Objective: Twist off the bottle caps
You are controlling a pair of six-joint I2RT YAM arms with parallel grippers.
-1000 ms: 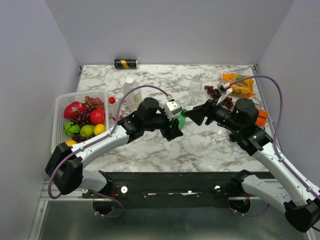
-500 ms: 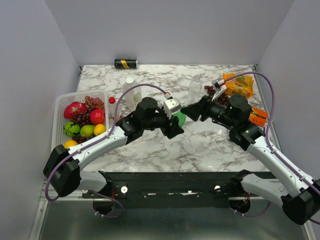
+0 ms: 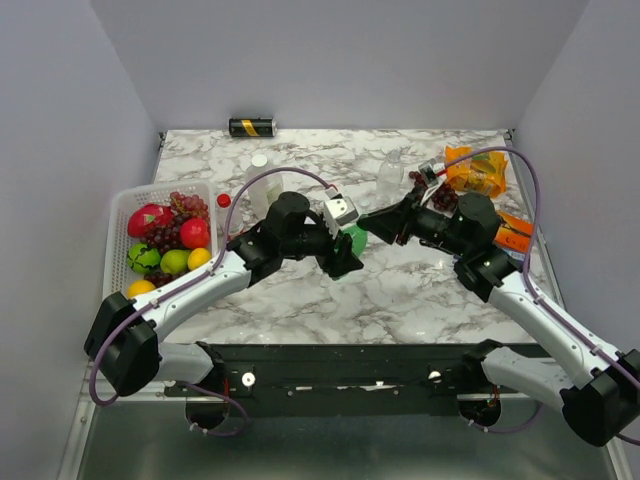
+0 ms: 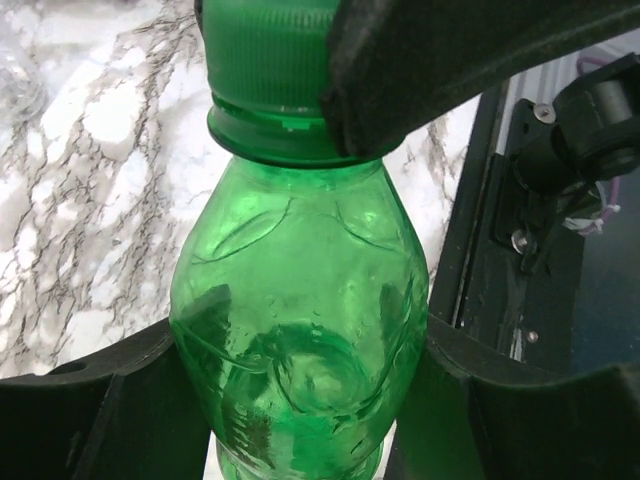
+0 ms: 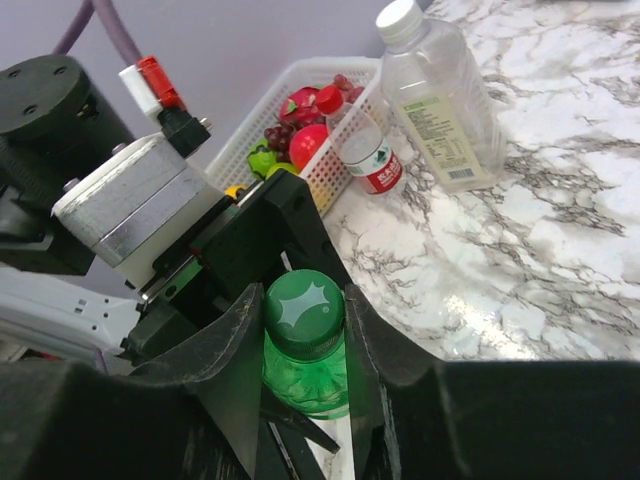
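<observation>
A small green bottle (image 3: 354, 240) is held in the air above the middle of the marble table. My left gripper (image 3: 345, 256) is shut on its body; in the left wrist view the green bottle (image 4: 300, 290) fills the space between the two black fingers (image 4: 110, 400). My right gripper (image 3: 368, 226) comes in from the right and is shut on the green cap (image 5: 303, 310), one finger pressed against each side. A larger clear bottle (image 5: 440, 100) and a small clear red-labelled bottle (image 5: 368, 155) stand capped behind. Another clear bottle (image 3: 390, 172) stands farther right.
A white basket (image 3: 120, 215) of fruit sits at the left edge. A black-and-gold can (image 3: 252, 127) lies at the back. Dark grapes (image 3: 432, 186) and an orange packet (image 3: 478, 170) lie at the back right, behind the right arm.
My right gripper moved left onto the green bottle's top and closed on the cap. The left gripper kept its hold on the bottle's body.
</observation>
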